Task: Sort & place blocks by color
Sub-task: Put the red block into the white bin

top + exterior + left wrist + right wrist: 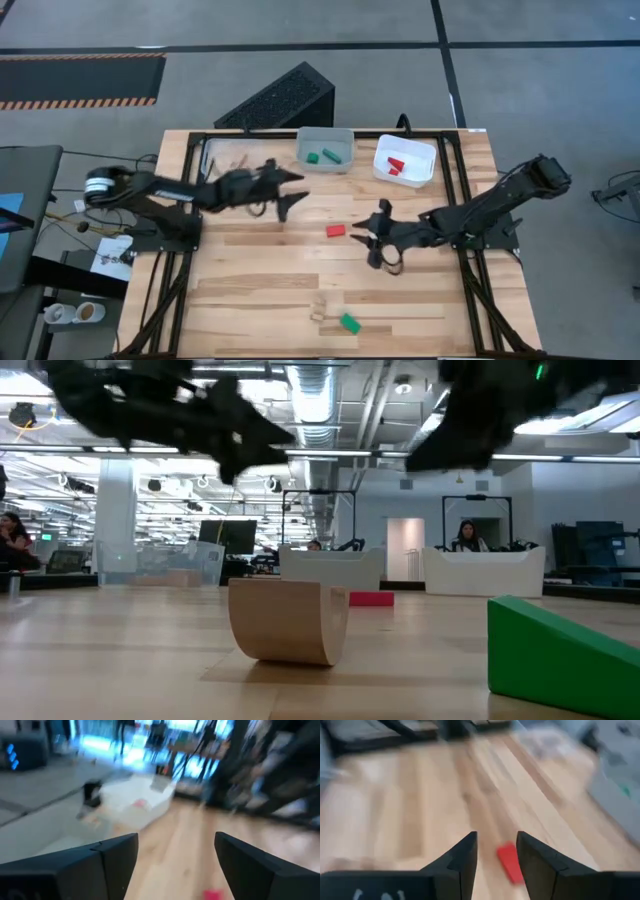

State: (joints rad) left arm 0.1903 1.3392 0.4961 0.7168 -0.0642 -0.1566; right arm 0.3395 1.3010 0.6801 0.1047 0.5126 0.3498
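- The right gripper [372, 240] hangs over the middle of the table [260, 290], its fingers [465, 857] parted by a narrow gap and holding nothing.
- Just ahead of that gap, a loose red block [509, 862] lies flat on the wood; in the high view it sits just beside the fingertips, on the side toward the left arm.
- Farther from the right gripper, toward the table's near edge, a green wedge [349, 322] lies close to a plain arched block [319, 310]; in the low view the arch [288, 620] rests on its curved back, with the wedge near it.
- Beyond the right gripper at the far edge, a white tray [404, 160] holds red blocks [396, 166].
- The left gripper [288, 195] is raised above the far part of the table, its fingers [117, 862] spread wide with nothing between them.
- Just past the left gripper, a clear tray [325, 148] holds green blocks [324, 155].
- Back beside the left arm's forearm, a third clear tray [228, 157] holds plain wood pieces; their number cannot be told.
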